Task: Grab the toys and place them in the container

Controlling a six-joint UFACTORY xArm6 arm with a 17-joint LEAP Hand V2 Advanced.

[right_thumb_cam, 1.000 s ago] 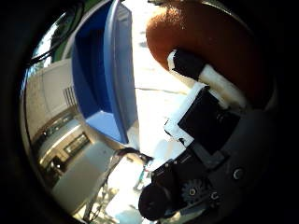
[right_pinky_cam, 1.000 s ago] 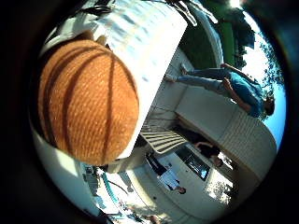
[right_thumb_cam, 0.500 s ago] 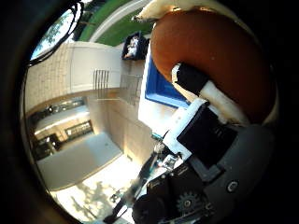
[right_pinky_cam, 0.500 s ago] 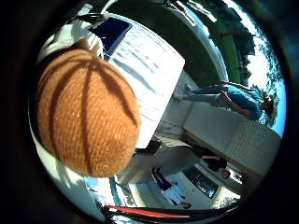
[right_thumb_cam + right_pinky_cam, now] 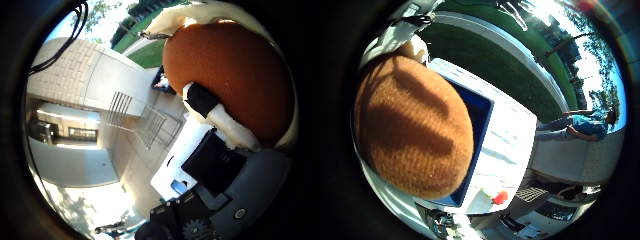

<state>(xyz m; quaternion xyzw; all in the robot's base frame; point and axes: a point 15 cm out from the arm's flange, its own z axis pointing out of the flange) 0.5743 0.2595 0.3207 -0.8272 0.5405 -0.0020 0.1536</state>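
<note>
My hand (image 5: pixel 215 150) is shut on an orange knitted ball toy with dark shadows on it. The ball fills much of the little finger side palm view, close to the palm. In the thumb side palm view a white and black finger (image 5: pixel 205 100) curls over the ball (image 5: pixel 235 65). The blue container (image 5: pixel 477 125) stands open on a white table (image 5: pixel 515 135), just beside and behind the ball in the little finger side view. The inside of the container is mostly hidden by the ball.
A small red thing (image 5: pixel 500 197) lies on the white table near the container's corner. A green lawn (image 5: pixel 510 55) lies beyond the table. The thumb side view shows a stone building wall (image 5: pixel 75 70) and a metal chair (image 5: pixel 125 105).
The whole picture has swung round with the hand. The blue container has come into the little finger side view behind the ball and left the thumb side view. The ball stays in the hand.
</note>
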